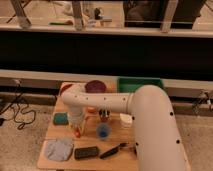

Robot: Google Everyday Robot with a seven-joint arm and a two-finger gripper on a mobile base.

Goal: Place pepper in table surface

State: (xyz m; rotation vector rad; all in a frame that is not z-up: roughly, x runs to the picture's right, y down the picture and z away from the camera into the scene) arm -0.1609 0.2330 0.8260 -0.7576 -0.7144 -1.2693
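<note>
My gripper hangs from the white arm over the left middle of the light tan table surface, pointing down. A small orange-red lump, the pepper, shows at the gripper's tip, close above or on the wood; I cannot tell whether it touches the table. The blue cup stands just right of it.
A round red bowl sits at the back, with a green bin to its right. A teal sponge, a grey cloth, a black block, a black tool and a small dark cup lie around.
</note>
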